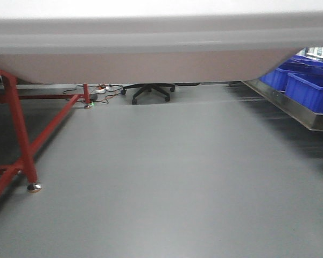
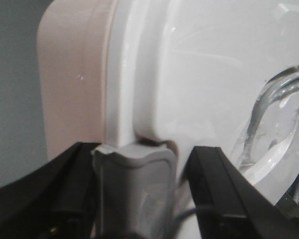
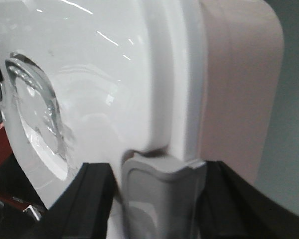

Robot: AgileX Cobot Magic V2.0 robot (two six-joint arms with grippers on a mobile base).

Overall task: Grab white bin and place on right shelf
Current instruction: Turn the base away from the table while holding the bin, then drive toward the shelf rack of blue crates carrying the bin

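In the front view we hold the white bin (image 1: 151,48) up off the floor. The right shelf (image 1: 290,110) lies ahead to our right, well apart.

In the left wrist view, our left tool (image 2: 142,174) is clamped around the bin's grey clip (image 2: 134,184).

In the right wrist view, our right tool (image 3: 157,191) grips its clip likewise.

We judge this the carrying step. Next we should turn right, keeping both grips even.

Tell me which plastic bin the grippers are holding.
The pinkish-white plastic tub, held by left gripper and right gripper; the blue plastic bins sit on the steel shelf.

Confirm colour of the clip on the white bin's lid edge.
Grey clip on the white bin; clearest in the left wrist view.
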